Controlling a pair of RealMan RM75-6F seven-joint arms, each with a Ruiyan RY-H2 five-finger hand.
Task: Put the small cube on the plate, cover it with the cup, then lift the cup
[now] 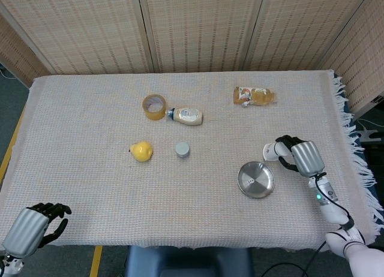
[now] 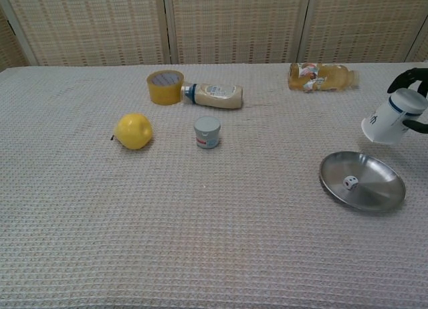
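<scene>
Now cup (tilted) in right hand

Desk: tape roll at back centre, bottle lying just right of it, touching or nearly so. Second bottle lying far back right. Pear mid-left; small jar to its right. Plate front right, cube on it. Cup tilted, off the desk, behind the plate, in right robot hand. Left robot hand at front-left edge.
</scene>
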